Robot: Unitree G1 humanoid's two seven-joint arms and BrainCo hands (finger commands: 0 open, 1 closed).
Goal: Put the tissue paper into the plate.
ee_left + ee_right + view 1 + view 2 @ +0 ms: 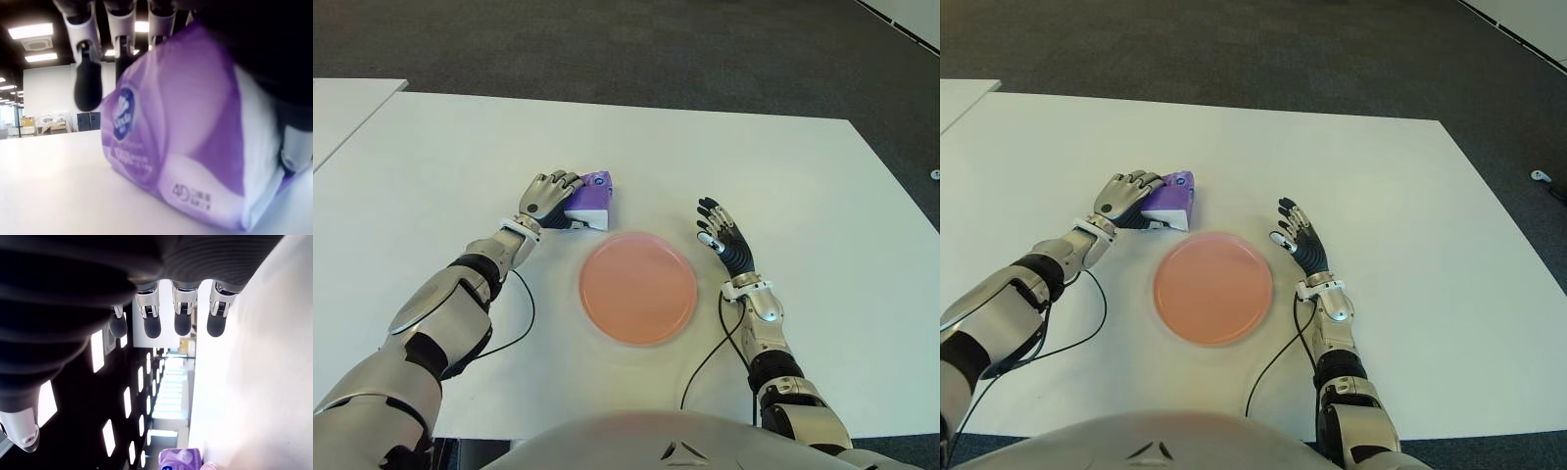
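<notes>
A purple and white tissue paper pack (592, 199) lies on the white table (803, 196), just beyond the far left rim of the round pink plate (638, 287). My left hand (551, 196) covers the pack from its left side. In the left wrist view its fingers (88, 73) curl over the top of the pack (186, 137) and the thumb presses its other side, while the pack still sits on the table. My right hand (720, 233) shows to the right of the plate, fingers spread and holding nothing.
A black cable (524, 313) loops on the table by my left forearm, and another (710, 357) runs beside my right forearm. A second white table (342, 108) stands at the far left. Dark carpet lies beyond the far table edge.
</notes>
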